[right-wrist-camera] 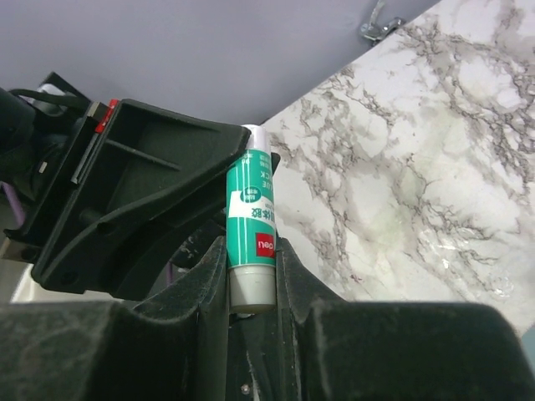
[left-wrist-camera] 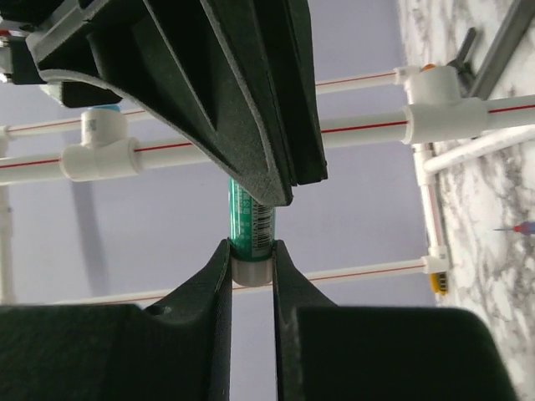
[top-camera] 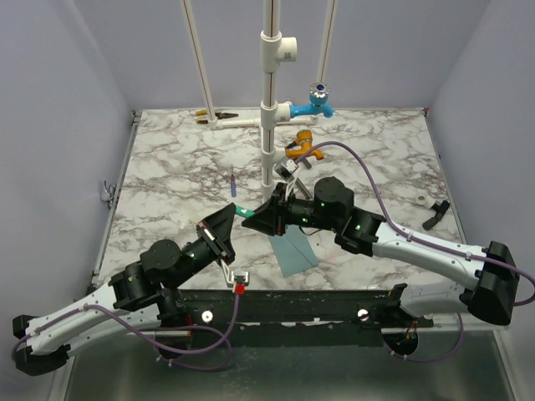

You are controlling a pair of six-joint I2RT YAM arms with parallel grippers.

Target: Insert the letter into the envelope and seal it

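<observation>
"As the two arms stand raised over the table, what does each hand hold?"

"One item between them: a green-and-white plastic glue stick (right-wrist-camera: 252,213) with a barcode on its side. The left gripper (left-wrist-camera: 251,255) is clamped on its grey end, its fingers (left-wrist-camera: 214,284) narrowed to the tube's width and touching it on both sides. The right gripper (right-wrist-camera: 252,288) is closed on the opposite, pale end in the same manner. The stick is held off the surface, spanning gripper to gripper."

"And the task's thing?"

"The flat light teal-blue paper envelope (top-camera: 298,255) lies on the white, grey-veined marble table (top-camera: 184,159), below the glue stick and toward the right gripper's side of it. It lies free of both grippers. Whether its flap is open or folded I cannot tell; the right arm covers its upper part in the overhead view."

"Count?"

"Grippers, two, both closed on the glue stick. Glue sticks, one. Envelopes, one. Beyond the glue stick, further out on the table: one thin blue pen (top-camera: 232,180). Well to the right of the glue stick: one black clamp-like piece (top-camera: 435,214) and one small pale ring (top-camera: 420,199), too small to identify."
</observation>
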